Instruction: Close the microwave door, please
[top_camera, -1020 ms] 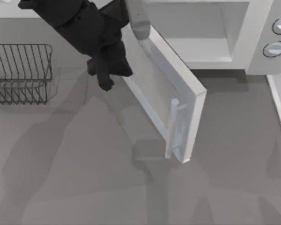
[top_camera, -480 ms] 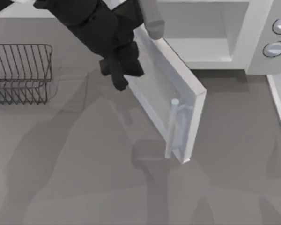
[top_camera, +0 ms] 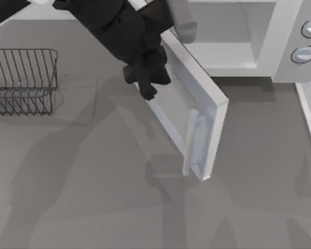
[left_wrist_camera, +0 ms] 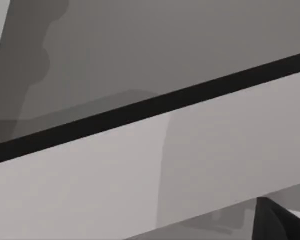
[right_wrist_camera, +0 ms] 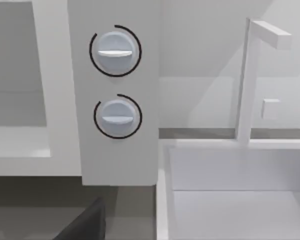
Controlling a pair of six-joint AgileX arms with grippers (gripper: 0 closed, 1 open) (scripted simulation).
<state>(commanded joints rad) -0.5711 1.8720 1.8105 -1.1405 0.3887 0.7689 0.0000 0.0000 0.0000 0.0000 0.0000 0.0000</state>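
The microwave door (top_camera: 189, 111) stands swung well open, running from its hinge at the upper middle of the top view down to its free edge near the centre, with its bar handle (top_camera: 189, 141) facing the lower left. The microwave (top_camera: 280, 31) fills the upper right of the frame, its pale cavity exposed.

Going from the left: a wire rack (top_camera: 22, 80) sits at the left edge of the table (top_camera: 93, 197), well apart from everything else. Next comes the left gripper (top_camera: 146, 83) at upper centre, its dark fingers pointing down at the outer face of the door near the hinge end; whether they are parted or pressed together I cannot tell, and they grasp nothing that I can make out. The left wrist view looks across a flat pale panel with a dark band.

The risk, as I judge it, is that a push this close to the hinge has little leverage, so the fingers may skid along the panel rather than swing it. The handle could also catch the arm. Nothing stands between door and cavity.

In the right wrist view two knobs (right_wrist_camera: 115, 50) face the camera, with a sink (right_wrist_camera: 235, 195) and faucet (right_wrist_camera: 247, 80) beside them; the right arm seems parked.
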